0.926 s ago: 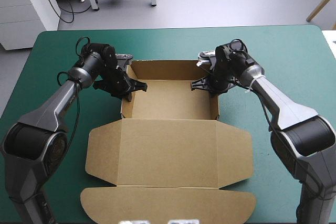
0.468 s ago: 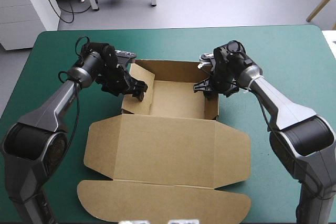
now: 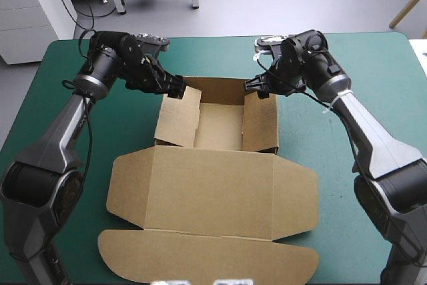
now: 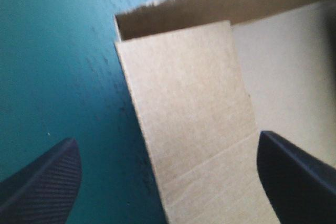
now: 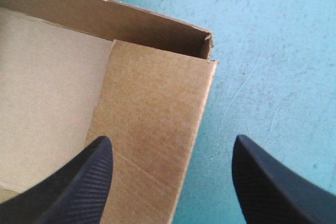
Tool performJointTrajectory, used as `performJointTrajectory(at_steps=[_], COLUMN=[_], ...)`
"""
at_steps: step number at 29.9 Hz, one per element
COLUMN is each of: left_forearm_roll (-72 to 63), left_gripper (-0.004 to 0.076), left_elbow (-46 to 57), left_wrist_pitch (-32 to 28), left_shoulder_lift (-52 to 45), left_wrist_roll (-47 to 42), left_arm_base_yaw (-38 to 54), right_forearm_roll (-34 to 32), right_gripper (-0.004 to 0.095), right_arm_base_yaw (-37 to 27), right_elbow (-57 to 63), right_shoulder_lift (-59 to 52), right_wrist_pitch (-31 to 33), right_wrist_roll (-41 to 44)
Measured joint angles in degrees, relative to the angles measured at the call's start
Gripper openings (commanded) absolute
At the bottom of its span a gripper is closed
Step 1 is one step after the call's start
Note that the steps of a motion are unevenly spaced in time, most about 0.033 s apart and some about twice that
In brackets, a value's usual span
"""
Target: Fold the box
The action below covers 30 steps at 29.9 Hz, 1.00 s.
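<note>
box [image 3: 213, 185]: brown board, middle of the table on the teal-green cover [image 3: 347, 58], part-formed. tray at the far end, back wall [image 3: 223, 89] upright. left side flap [image 3: 179, 117] and right side flap [image 3: 260, 123] raised, both leaning inward over the tray floor. lid [image 3: 213, 195] flat, toward the near edge, rounded tuck flap [image 3: 207, 258] nearest that edge. left gripper [image 3: 175, 87]: at the tray's far left corner, released, fingers [image 4: 47, 182] spread wide, left side flap's top edge between them; contact with the board not clear. right gripper [image 3: 257, 88]: at the far right corner, likewise released, fingers [image 5: 79, 182] wide apart, one over the right side flap, the other over bare cover outside the wall.
</note>
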Motion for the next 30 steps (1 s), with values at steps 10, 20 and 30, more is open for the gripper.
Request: performJointTrajectory(at_steps=[10,20,30], left_forearm_roll=[2.9,15.6,15.9], left_gripper=[0.0099,-0.0010,-0.0010], left_elbow=[-6.1,-1.9,17.4], left_wrist_pitch=[0.6,0.6,0.6], left_shoulder_lift=[-6.4,-22.0,-35.7], left_wrist_roll=[1.2,4.9,6.9], left_arm_base_yaw=[0.0,0.0,0.0], right_forearm_roll=[0.9,0.9,2.2], right_gripper=[0.0604,0.0604,0.0592], right_arm_base_yaw=[0.0,0.0,0.0], right_elbow=[-0.3,2.3,6.8], right_shoulder_lift=[-4.7,-4.6,-0.4], right_wrist_pitch=[0.6,0.7,0.5], right_wrist_roll=[0.0,2.8,3.4])
